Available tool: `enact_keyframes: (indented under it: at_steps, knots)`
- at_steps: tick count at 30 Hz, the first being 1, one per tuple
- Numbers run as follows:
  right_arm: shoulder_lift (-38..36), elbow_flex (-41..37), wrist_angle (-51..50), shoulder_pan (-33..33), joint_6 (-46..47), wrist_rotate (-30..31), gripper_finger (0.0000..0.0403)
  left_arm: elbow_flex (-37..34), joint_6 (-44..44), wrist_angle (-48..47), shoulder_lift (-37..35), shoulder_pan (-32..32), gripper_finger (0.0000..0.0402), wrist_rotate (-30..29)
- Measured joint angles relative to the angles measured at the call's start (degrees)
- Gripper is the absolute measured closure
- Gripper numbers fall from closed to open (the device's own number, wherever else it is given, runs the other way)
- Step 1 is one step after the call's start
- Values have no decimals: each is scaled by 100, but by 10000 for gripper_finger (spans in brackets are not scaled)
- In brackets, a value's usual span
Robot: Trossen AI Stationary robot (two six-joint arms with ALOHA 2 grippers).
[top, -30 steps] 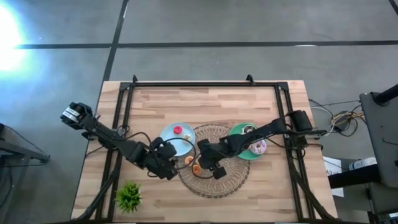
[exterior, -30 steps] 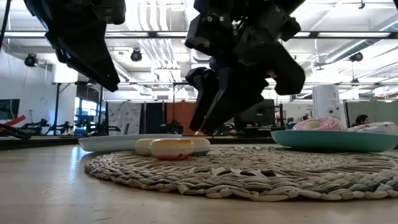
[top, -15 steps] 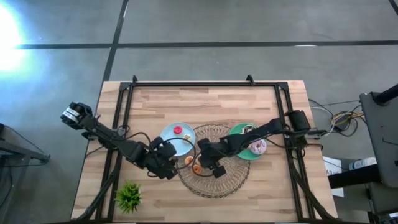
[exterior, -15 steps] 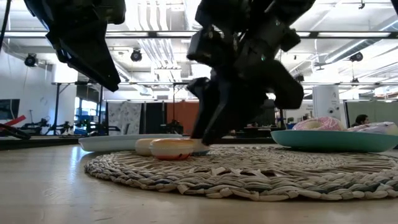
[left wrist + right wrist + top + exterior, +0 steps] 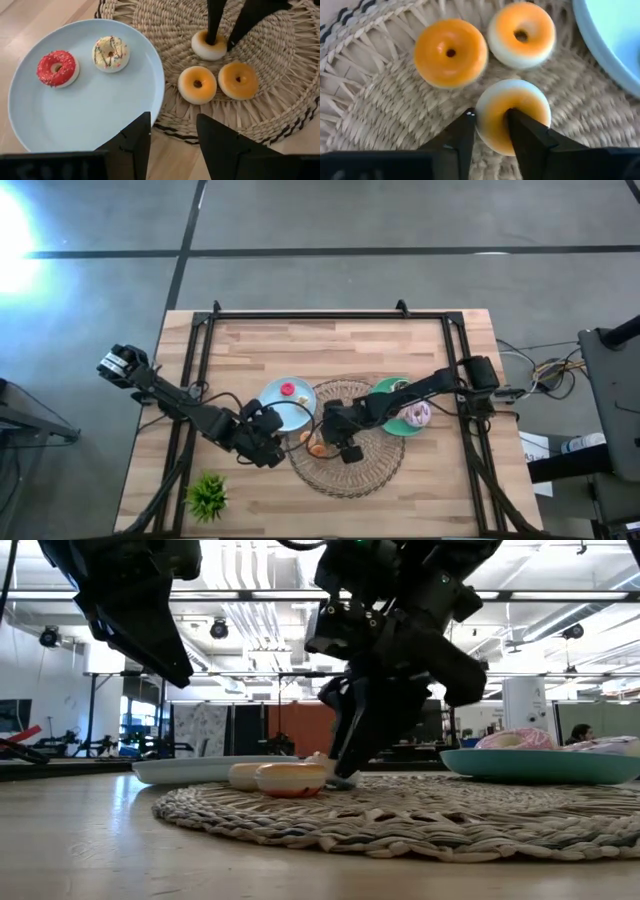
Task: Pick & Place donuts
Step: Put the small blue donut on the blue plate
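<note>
The pale butcher-block wooden table (image 5: 330, 350) carries a round woven straw mat (image 5: 345, 475) at its middle, with a round light-blue plate (image 5: 95, 115) overlapping the mat's rim on one side and a round green plate (image 5: 382, 391) on the other.

The left wrist view shows what lies on the blue plate: a red-frosted tiny donut (image 5: 57, 68) and a white sprinkled tiny donut (image 5: 110, 53), both flat with holes facing up. It also shows two orange tiny donuts (image 5: 197, 84) side by side on the mat, lying flat.

The high view shows a pink-and-white frosted larger donut (image 5: 416, 416) on the green plate and a small spiky green plant (image 5: 207, 495) near the table's corner.

The right gripper (image 5: 489, 125) stands over the mat, its fingers pinched on a third orange tiny donut (image 5: 517, 107), one finger through the hole, one outside the ring.

The left gripper (image 5: 172, 137) hovers by the blue plate's edge, fingers parted, holding nothing.

No writing is legible.
</note>
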Motion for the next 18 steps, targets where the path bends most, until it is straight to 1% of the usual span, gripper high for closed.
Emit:
enact_keyframes:
  at_steps: [2, 6, 9, 11, 13, 15, 18]
  knots:
    - [-43, -24, -79, -99, 264, -183, 327, 0, 2, -2, 0, 0, 269, -16]
    - [-178, -158, 22, -402, 966, -947, 382, 1, 4, -1, 0, 0, 269, -178]
    - [-512, -388, 464, -698, 1666, -1205, 388, 66, 48, 1, -4, 2, 269, -371]
    - [-838, -623, 875, -955, 2291, -1240, 389, 138, 100, 5, -13, 0, 269, -567]
    - [-1092, -939, 1479, -1279, 3117, -1350, 389, 218, 183, -4, -13, 2, 269, -852]
    - [-1278, -1357, 2251, -1617, 4175, -1666, 389, 313, 218, 33, -13, 2, 269, -1226]
    - [-1413, -1971, 4042, -1990, 6130, -1880, 390, 339, 520, 389, -20, 5, 268, -1785]
